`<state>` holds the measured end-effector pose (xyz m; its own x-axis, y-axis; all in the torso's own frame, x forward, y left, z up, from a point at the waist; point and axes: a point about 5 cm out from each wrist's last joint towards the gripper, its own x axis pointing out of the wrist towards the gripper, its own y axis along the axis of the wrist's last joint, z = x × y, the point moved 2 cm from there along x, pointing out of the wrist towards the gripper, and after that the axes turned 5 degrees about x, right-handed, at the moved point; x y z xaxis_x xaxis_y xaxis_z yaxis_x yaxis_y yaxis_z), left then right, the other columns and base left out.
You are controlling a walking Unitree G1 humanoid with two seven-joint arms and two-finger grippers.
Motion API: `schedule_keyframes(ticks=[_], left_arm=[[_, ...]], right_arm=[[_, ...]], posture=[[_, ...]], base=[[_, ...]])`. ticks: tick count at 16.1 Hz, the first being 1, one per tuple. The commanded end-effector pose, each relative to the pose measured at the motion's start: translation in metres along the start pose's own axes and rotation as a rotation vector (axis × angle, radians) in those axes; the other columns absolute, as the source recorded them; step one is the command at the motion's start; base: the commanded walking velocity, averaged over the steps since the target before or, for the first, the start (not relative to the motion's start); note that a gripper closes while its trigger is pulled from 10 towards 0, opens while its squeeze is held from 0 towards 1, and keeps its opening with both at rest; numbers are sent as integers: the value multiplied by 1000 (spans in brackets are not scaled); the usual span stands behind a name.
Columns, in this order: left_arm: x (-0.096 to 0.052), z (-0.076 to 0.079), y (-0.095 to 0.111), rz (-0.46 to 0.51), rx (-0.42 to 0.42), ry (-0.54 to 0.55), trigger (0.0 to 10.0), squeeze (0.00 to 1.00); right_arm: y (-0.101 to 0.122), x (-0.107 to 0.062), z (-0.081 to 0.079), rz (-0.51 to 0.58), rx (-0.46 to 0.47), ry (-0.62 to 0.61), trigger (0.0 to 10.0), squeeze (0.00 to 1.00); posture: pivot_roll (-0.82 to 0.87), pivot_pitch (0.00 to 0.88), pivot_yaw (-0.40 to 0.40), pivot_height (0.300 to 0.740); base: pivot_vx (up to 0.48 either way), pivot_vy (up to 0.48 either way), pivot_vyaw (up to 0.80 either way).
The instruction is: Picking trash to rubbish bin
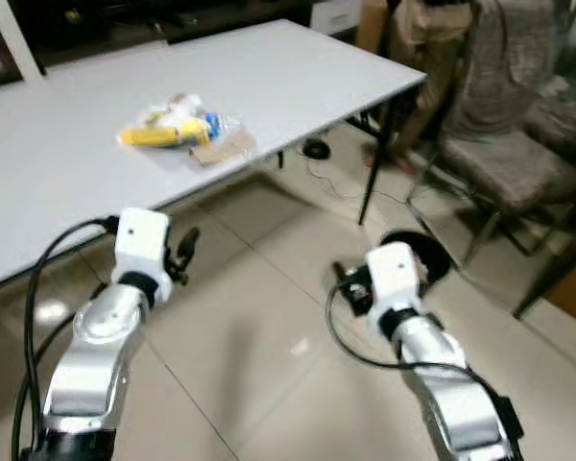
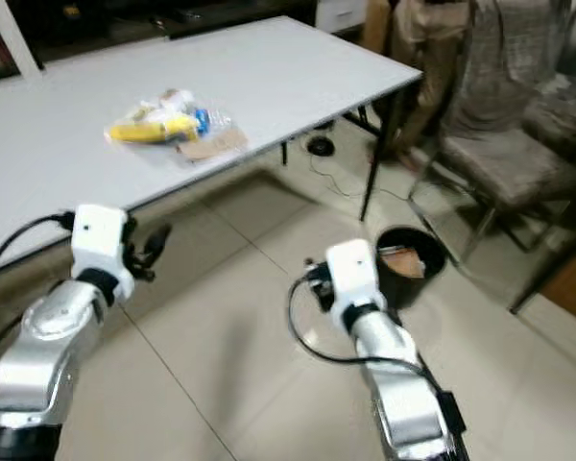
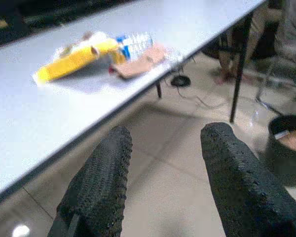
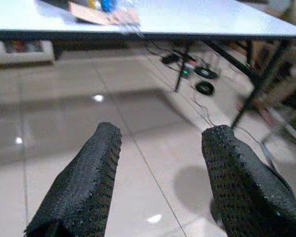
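A small pile of trash (image 1: 178, 130) lies near the front edge of the white table (image 1: 67, 173): a yellow packet (image 3: 71, 61), a clear bottle with a blue label (image 3: 133, 43) and a brown cardboard scrap (image 3: 140, 64). The black round rubbish bin (image 2: 408, 257) stands on the tiled floor right of the table, with some brown waste inside. My left gripper (image 3: 163, 140) is open and empty, held above table height and short of the pile. My right gripper (image 4: 163, 140) is also open and empty, high over the floor beside the bin.
A black table leg (image 1: 376, 158) stands between the table and the bin. Padded chairs (image 1: 504, 163) sit at the right. A person's legs (image 1: 413, 86) are behind the table's far corner. Cables and a small black device (image 1: 315, 149) lie under the table.
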<state>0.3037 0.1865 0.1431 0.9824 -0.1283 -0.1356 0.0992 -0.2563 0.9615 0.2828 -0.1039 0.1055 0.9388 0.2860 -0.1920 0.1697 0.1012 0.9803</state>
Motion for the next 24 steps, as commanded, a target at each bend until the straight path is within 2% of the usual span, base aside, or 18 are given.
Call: schedule_keyframes(ticks=[1,8,10,11,15,16,18,21,24], left_arm=[[1,8,4,21,7,-24,10000,0],[-5,5,-2,3,12,-21,10000,0],[-4,5,1,11,6,-25,10000,0],[-3,7,4,28,-5,-35,10000,0],[5,12,16,70,-15,-66,10000,0],[8,13,21,86,-19,-71,10000,0],[13,13,27,101,-12,-83,10000,0],[13,13,27,104,-10,-89,10000,0],[12,13,26,101,-16,-87,10000,0]], right_arm=[[-3,-3,7,-4,-3,-10,10000,0],[2,2,-6,16,-34,66,10000,0],[7,3,-1,38,-31,39,10000,0],[20,3,7,90,-32,-2,10000,0],[44,2,24,196,-59,-99,10000,0],[50,0,30,223,-9,-133,10000,0],[54,-1,32,237,30,-148,10000,0],[49,-2,30,221,26,-141,10000,0],[45,-2,28,200,4,-126,10000,0]], posture=[[-49,0,-17,740],[-28,0,-35,740],[-30,0,-36,740],[-37,0,-31,740],[-56,0,-21,740],[-58,0,-17,740],[-59,0,-11,740],[-53,0,-13,740],[-52,0,-20,740]], base=[[341,0,800],[344,0,800],[341,0,0],[345,0,0],[348,0,0],[341,0,0],[345,0,-322],[347,0,-800],[345,0,-146]])
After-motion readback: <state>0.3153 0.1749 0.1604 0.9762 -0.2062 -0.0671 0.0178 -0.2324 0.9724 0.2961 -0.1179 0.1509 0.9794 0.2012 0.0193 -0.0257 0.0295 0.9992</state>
